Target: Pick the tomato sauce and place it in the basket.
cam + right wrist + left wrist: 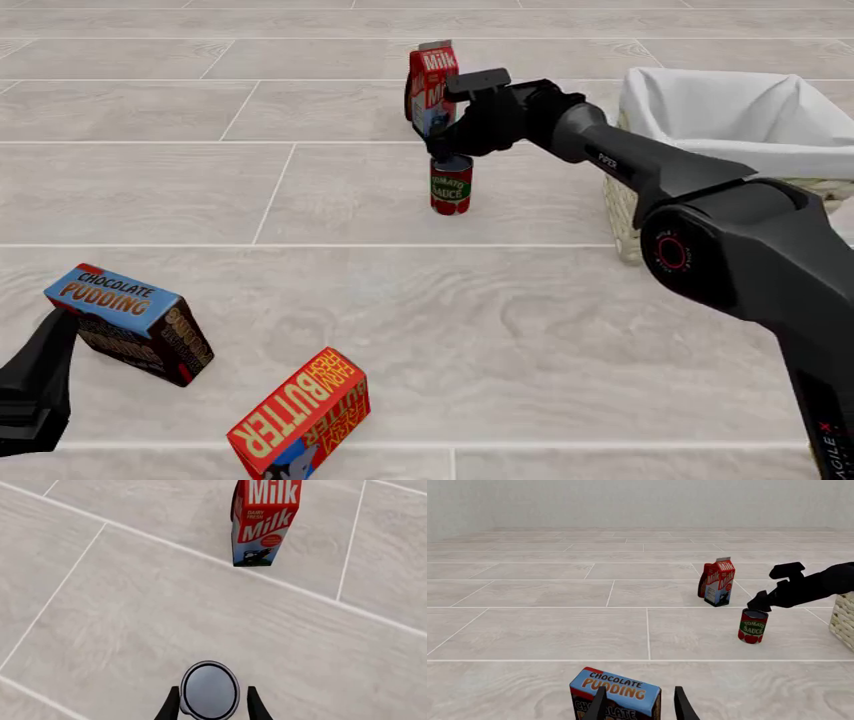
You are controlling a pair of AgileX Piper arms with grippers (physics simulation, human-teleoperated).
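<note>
The tomato sauce [451,186] is a small red-and-green can standing upright on the tiled floor, just in front of the milk carton. My right gripper [451,152] hangs right over it, open. In the right wrist view the fingers [172,706] straddle the can's dark metal top [209,690] with slight gaps. The left wrist view shows the same can [752,626] under the right gripper [758,605]. The basket [667,95], wicker with a white lining, stands to the can's right. My left gripper [639,707] is open at the near left, holding nothing.
A red-and-blue milk carton [430,85] stands just behind the can. A chocolate pudding box [127,320] lies right before my left gripper [47,350], and a butter box [300,412] lies tilted at the front centre.
</note>
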